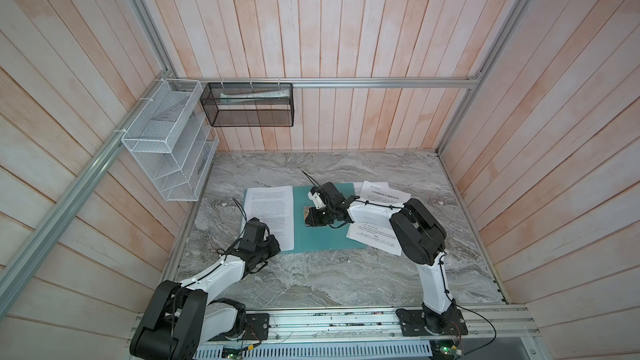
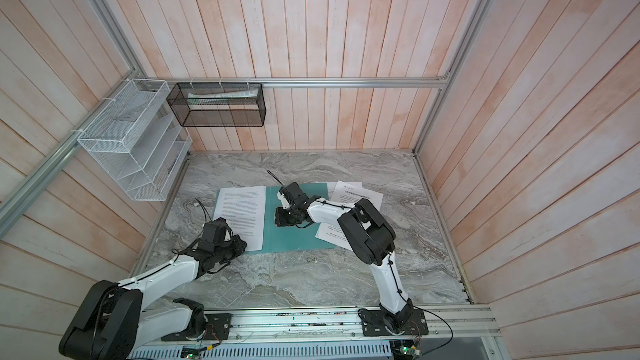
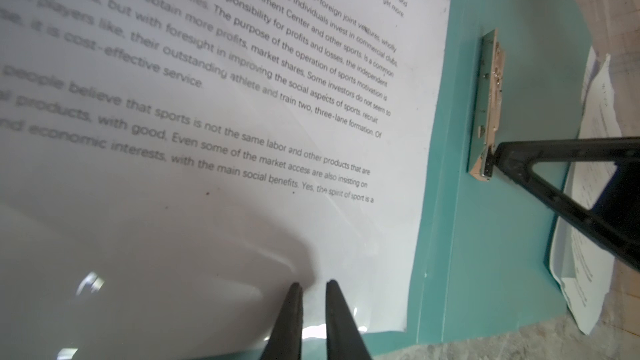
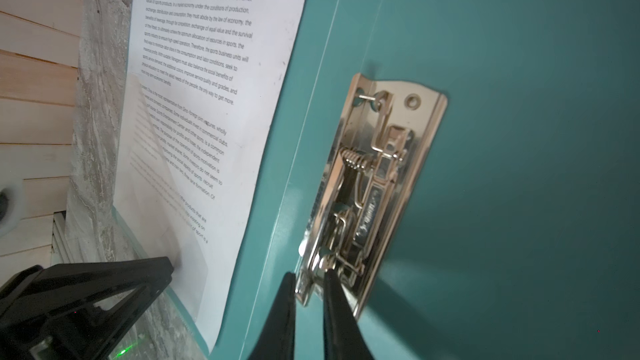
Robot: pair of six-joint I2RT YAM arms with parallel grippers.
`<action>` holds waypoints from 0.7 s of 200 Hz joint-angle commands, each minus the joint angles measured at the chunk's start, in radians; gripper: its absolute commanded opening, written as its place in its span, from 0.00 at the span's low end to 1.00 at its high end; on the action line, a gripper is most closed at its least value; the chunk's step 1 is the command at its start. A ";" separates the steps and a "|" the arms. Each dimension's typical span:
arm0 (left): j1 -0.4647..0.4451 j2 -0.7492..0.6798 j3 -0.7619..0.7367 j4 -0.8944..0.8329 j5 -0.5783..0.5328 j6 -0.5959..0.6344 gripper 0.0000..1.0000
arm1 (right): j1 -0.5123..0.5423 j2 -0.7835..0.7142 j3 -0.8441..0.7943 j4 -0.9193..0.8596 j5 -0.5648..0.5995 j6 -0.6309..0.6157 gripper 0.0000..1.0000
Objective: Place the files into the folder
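Folder [image 1: 322, 237] open flat on counter [image 1: 311, 278], one printed sheet [image 1: 270, 212] on its left cover. Left end effector [image 3: 313, 287] at that sheet's near edge, tips slightly apart. Right end effector [image 4: 309, 277] part open at the near end of the metal clip [image 4: 377, 181], long axis running straight away from it. More files [image 1: 375, 233] just beside, right of folder, nearer right arm.

A mock-up office corner built as a robot test cell: pale plank walls [image 1: 346, 29] framed by aluminium rails [image 1: 381, 83], a marble-look tabletop [image 1: 329, 271], a white wire rack [image 1: 166, 147] and black mesh basket [image 1: 249, 109] hung at the far left corner, two arms bolted along the near edge.
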 commanded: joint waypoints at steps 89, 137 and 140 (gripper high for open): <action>0.007 0.003 0.005 -0.007 0.012 -0.003 0.16 | 0.001 0.031 0.013 -0.003 -0.035 -0.003 0.11; 0.008 0.004 0.005 -0.008 0.012 -0.004 0.16 | 0.001 0.040 0.009 0.009 -0.052 0.005 0.11; 0.007 0.005 0.005 -0.008 0.013 -0.003 0.16 | 0.001 0.040 0.008 0.009 -0.054 0.007 0.11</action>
